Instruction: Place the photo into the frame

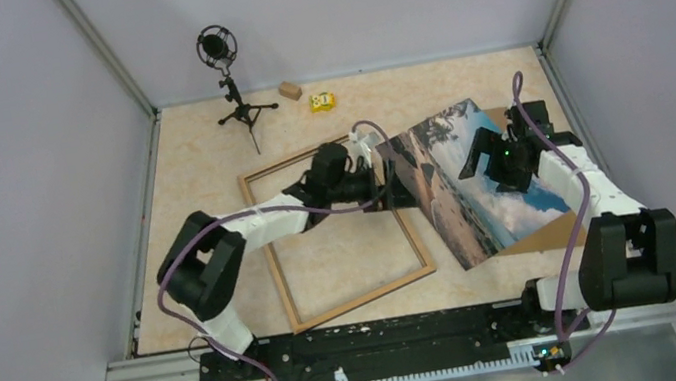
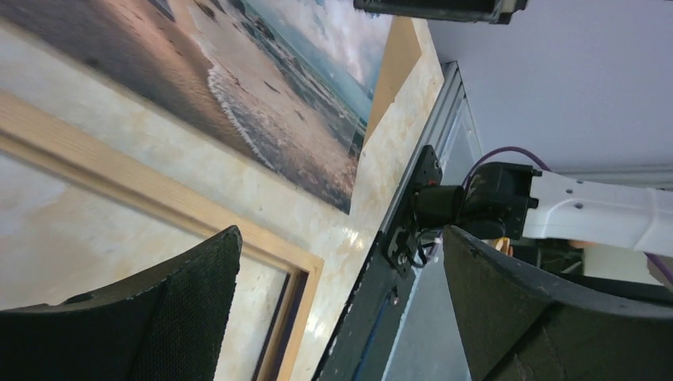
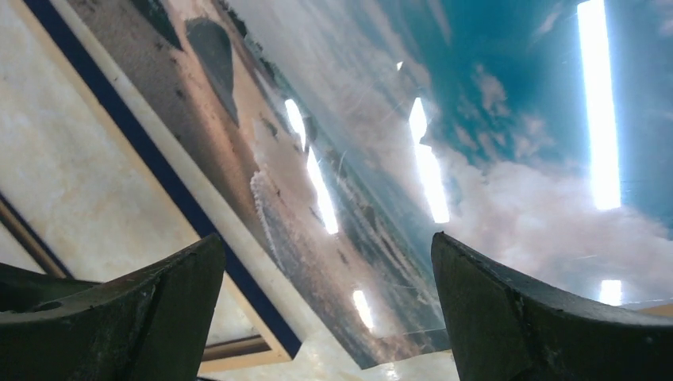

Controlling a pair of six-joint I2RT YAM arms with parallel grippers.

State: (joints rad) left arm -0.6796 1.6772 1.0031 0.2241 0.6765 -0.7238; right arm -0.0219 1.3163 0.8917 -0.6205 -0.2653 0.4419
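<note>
Your left gripper (image 1: 384,184) hovers wide open, empty, at frame (image 1: 363,298) right rail; right gripper (image 1: 478,155), equally wide, empty, hangs over photo (image 1: 478,205) right of frame.

The left arm (image 1: 268,223) and right arm (image 1: 607,191) share white links, black joints, purple cables.

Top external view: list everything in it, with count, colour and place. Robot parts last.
photo: 1, blue sky and brown shore, right of centre, on the backing board
backing board: 1, brown, under the photo, corners showing
frame: 1, light wood, flat at centre, left of the photo
microphone: 1, black, on a tripod, far left
block: 1, tan, far edge
yellow object: 1, beside the block
table: 1, beige marbled
left gripper: 1, black, open, by the frame's right rail
right gripper: 1, black, open, over the photo
</note>
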